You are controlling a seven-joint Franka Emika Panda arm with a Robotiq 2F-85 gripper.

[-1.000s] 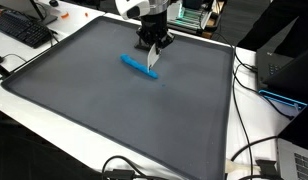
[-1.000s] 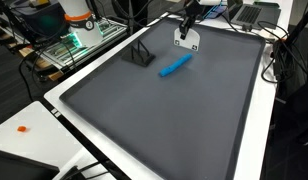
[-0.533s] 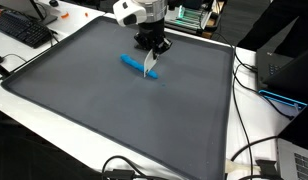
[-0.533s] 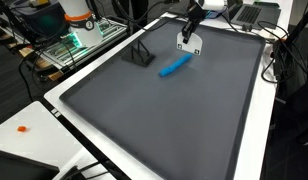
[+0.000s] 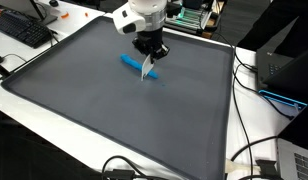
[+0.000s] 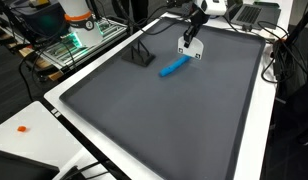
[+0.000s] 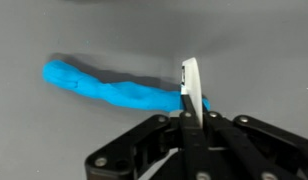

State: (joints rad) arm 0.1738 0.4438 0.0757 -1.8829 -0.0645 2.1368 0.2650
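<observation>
My gripper (image 5: 148, 57) is shut on a thin white card-like piece (image 7: 191, 88) and holds it on edge above the dark grey mat. The white piece also shows in both exterior views (image 5: 147, 69) (image 6: 186, 47). A long blue twisted object (image 5: 134, 65) lies flat on the mat right below and beside the held piece; it shows in an exterior view (image 6: 175, 67) and in the wrist view (image 7: 104, 87). In the wrist view the white piece overlaps the blue object's right end. Whether they touch I cannot tell.
The grey mat (image 5: 114, 110) has a dark border (image 6: 64, 110). A small black stand (image 6: 142, 55) sits on the mat near its edge. A keyboard (image 5: 19, 30), cables (image 5: 249, 150) and electronics (image 6: 79, 35) surround the table.
The arm has turned and shifted slightly, carrying the white piece closer over the end of the blue object. The blue object has not moved.
</observation>
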